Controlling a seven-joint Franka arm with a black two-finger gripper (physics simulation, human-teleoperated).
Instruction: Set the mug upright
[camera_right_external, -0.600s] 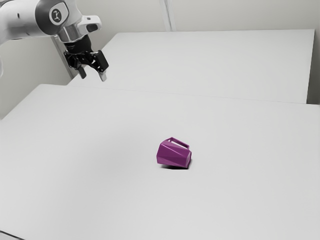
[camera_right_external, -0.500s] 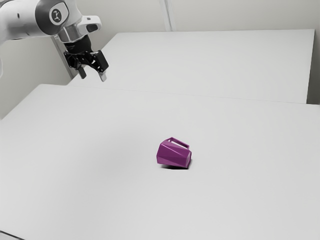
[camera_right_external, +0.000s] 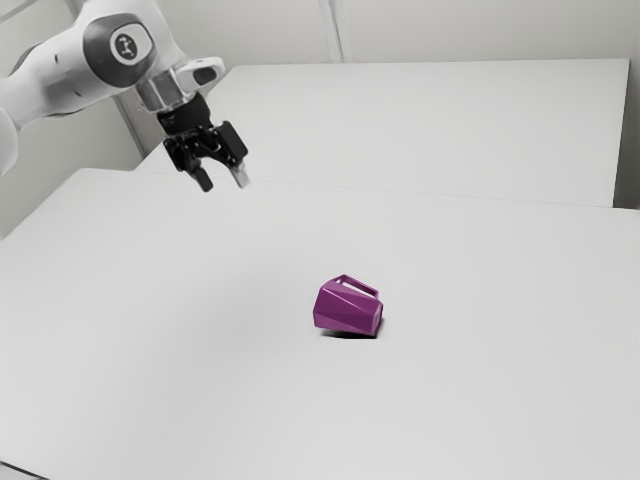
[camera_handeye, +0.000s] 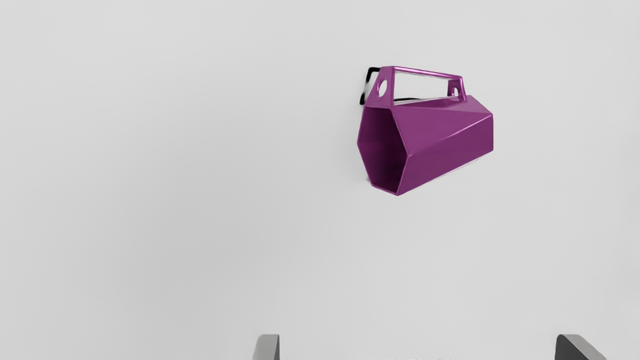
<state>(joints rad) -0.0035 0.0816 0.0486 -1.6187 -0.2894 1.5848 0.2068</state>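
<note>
While the gripper (camera_right_external: 224, 185) hangs open at the exterior frame's upper left, the purple faceted mug (camera_right_external: 347, 309) lies sideways on the counter (camera_right_external: 150, 380), slightly below frame centre.

A smooth, pale grey table (camera_right_external: 160, 350) fills the lower part of the exterior view, running off its bottom edge. Its back edge starts at the upper left of the frame and slopes gently down toward the exterior view's right as a thin line; its left edge slants down to the frame's left side. Directly on it, just below and right of the frame's centre, a purple, many-sided mug (camera_right_external: 347, 311) lies on its side. The mouth faces the exterior view's left, the base its right, and the handle (camera_right_external: 358, 285) runs along the upper side. A dark shadow (camera_right_external: 348, 336) lies beneath the body.
</note>
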